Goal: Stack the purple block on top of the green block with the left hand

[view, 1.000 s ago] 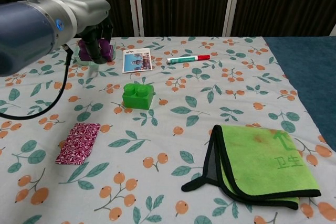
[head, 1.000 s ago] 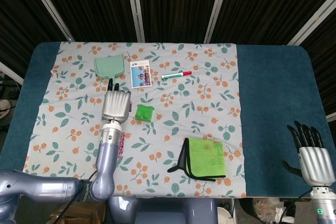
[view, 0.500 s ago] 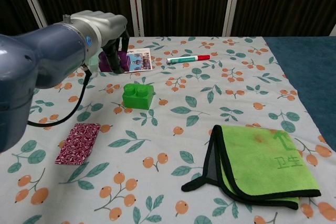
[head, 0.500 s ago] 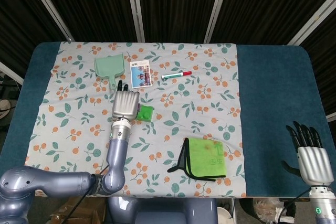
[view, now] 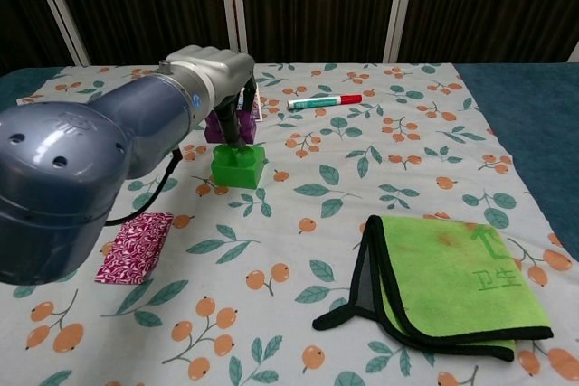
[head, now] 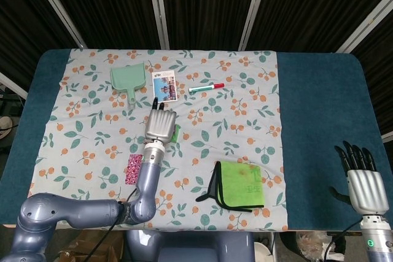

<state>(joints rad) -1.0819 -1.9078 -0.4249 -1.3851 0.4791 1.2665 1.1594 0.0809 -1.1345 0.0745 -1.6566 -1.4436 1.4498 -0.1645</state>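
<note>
A green dustpan [head: 128, 78], photo card [head: 164, 86], marker [head: 206, 87], patterned pouch [view: 134, 246] and folded green cloth [view: 452, 283] (black-edged) lie apart.

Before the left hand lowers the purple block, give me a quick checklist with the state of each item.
1. Left hand holds the purple block: ok.
2. Purple block over the green block: cannot tell; in the chest view it sits a bit left and behind.
3. Green block's studs free: cannot tell, fingers reach down in front of them.
4. Green block flat on the tablecloth: ok.
5. Photo card and marker away from the stack: ok.
6. Right hand parked far off: ok.
</note>
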